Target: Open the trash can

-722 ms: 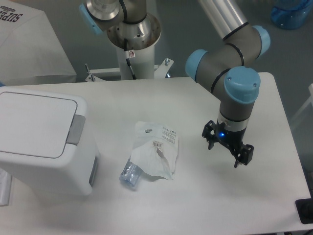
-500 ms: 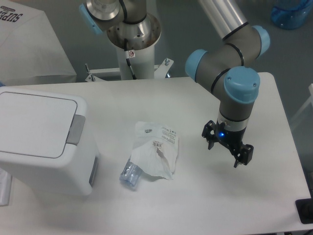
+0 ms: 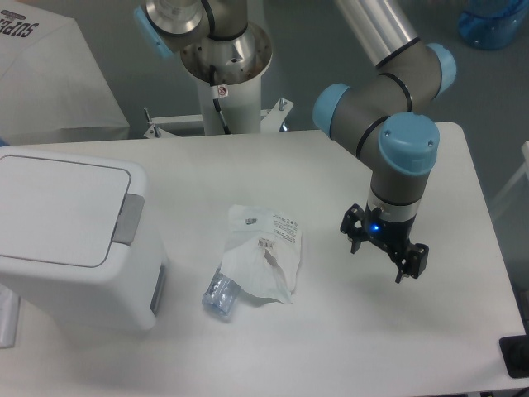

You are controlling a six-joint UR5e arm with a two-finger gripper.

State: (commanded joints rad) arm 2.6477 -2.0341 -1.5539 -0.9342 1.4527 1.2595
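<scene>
The trash can [image 3: 74, 240] is a large white boxy bin at the left edge of the table, its flat lid down and its grey latch tab [image 3: 129, 220] facing right. My gripper [image 3: 383, 258] hangs over the right side of the table, far from the bin, pointing down. Its two dark fingers stand apart with nothing between them.
A crumpled white plastic packet [image 3: 263, 260] with a clear blue-tinted end lies mid-table between bin and gripper. The arm's base column [image 3: 225, 78] stands behind the table's far edge. A white box [image 3: 45, 70] sits at back left. A dark object [image 3: 517, 356] sits at the table's front right corner.
</scene>
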